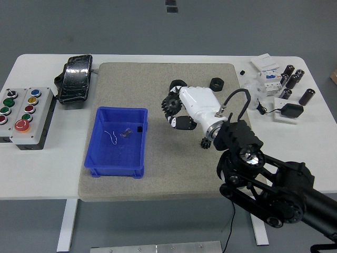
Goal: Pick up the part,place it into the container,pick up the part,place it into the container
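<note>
My right hand (174, 112) reaches in from the lower right and hangs over the middle of the grey mat (158, 168). Its fingers are shut on a black gear (169, 103), held above the mat, to the right of the blue container (100, 156). A smaller black gear (205, 143) lies on the mat just beside my wrist. A large black nut (177, 83) is partly hidden behind the hand, and a smaller nut (216, 83) lies to its right. The container holds a few small bits. My left arm is out of view.
A button box (23, 110) and a black wrapped object (75, 79) sit at the left. Several dark cylinders (295, 79), a white device (267, 71) and a cabled adapter (289, 111) crowd the table's right back corner.
</note>
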Available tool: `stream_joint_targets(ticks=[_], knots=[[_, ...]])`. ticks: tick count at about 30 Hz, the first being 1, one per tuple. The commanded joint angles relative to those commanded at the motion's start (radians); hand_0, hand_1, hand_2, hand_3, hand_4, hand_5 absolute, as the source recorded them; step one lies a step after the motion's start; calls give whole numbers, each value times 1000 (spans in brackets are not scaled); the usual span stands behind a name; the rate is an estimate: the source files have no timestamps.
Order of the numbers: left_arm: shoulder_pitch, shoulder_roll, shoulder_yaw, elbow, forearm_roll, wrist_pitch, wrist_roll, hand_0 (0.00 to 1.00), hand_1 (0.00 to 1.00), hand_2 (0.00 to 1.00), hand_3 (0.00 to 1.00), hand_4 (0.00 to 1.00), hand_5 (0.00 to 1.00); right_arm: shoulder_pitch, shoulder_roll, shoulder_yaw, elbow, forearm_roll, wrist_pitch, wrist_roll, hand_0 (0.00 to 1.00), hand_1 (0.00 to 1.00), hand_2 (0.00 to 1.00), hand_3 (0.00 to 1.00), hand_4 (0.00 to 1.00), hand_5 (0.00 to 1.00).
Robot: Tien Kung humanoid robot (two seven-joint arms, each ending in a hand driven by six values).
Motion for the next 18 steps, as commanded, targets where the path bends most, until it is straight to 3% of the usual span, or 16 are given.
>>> stream_joint_targets(ticks=[1, 2, 7, 8, 13, 14, 18], knots=[[-1, 0, 1, 0, 0, 0, 0, 647, 533, 552, 617, 670, 253, 19, 15, -24, -15, 15, -3, 20, 373, 524, 538, 551, 486, 2], [-1, 0, 1, 0, 0, -1, 1, 646, 535, 552, 617, 673, 265, 40, 28, -49, -30, 23, 3, 43, 570, 695, 709, 686, 436, 61], [1, 0, -8, 0, 10, 0, 4, 646, 535, 552, 617, 673, 265, 111, 55, -161, -71, 13, 49, 119, 570, 695, 709, 686, 436, 61], [2, 0, -13, 0, 15, 0, 5, 646, 535, 552, 617, 673, 271, 118, 59, -180, -74, 5, 61, 125, 693, 767, 787, 721, 465, 224], [4, 0, -21, 0, 20, 0, 7, 646, 535, 552, 617, 673, 271, 131, 68, -218, -81, -20, 93, 125, 693, 767, 787, 721, 465, 224], [4, 0, -21, 0, 20, 0, 6, 646, 536, 552, 615, 673, 275, 132, 70, -223, -83, -24, 95, 124, 724, 788, 813, 735, 560, 230], [2, 0, -14, 0, 16, 0, 4, 646, 536, 552, 615, 673, 275, 133, 78, -239, -102, -48, 104, 114, 724, 788, 813, 735, 560, 230]])
